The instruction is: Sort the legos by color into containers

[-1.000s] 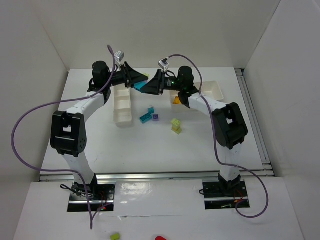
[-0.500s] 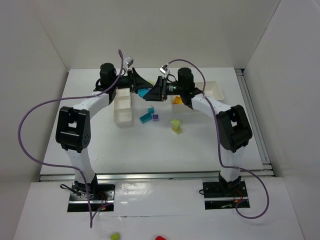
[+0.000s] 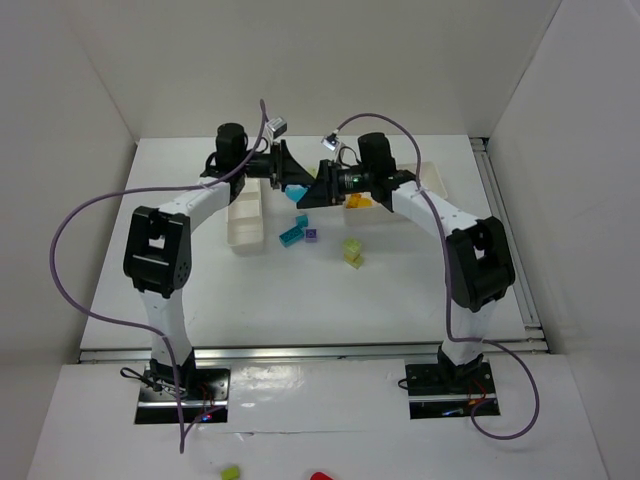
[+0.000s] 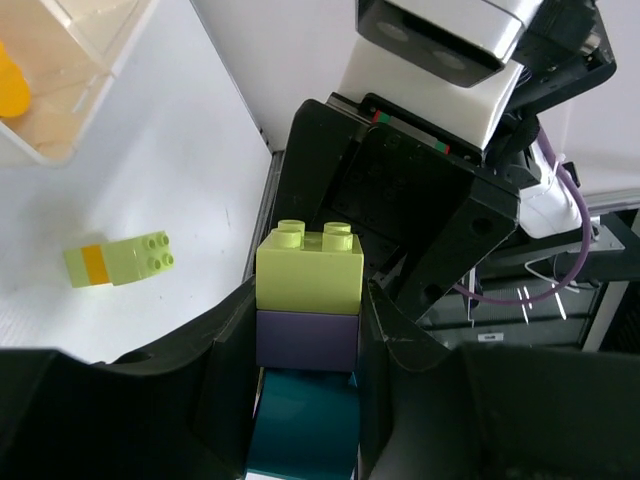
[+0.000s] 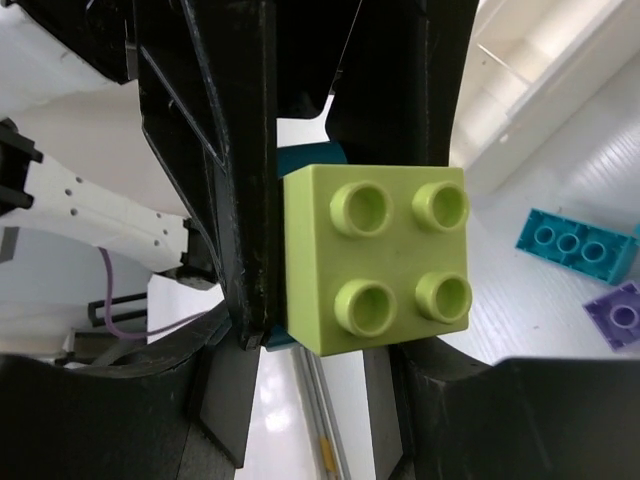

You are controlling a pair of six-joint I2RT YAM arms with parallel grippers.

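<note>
A stack of three legos, lime green (image 4: 309, 265) over purple (image 4: 307, 340) over teal (image 4: 303, 420), hangs in the air between both grippers. My left gripper (image 4: 308, 320) is shut on its purple and teal part. My right gripper (image 5: 322, 350) faces it and is closed around the teal part, beyond the lime brick (image 5: 378, 258), whose studs point at its camera. In the top view the stack (image 3: 299, 190) is above the table, between the narrow tray (image 3: 245, 222) and the wider tray (image 3: 428, 180). Loose on the table lie teal bricks (image 3: 291, 234), a purple brick (image 3: 311, 234) and a lime-and-yellow stack (image 3: 352, 250).
An orange brick (image 3: 356, 201) lies at the wider tray's left end. The lime-and-yellow stack (image 4: 115, 262) shows below in the left wrist view. A teal brick (image 5: 575, 245) and the purple one (image 5: 618, 315) show in the right wrist view. Two stray pieces (image 3: 231, 472) lie off the table in front.
Both grippers have moved together to the right and slightly nearer, carrying the stack from over the narrow tray's far end toward the table's middle. The loose bricks have not moved.
</note>
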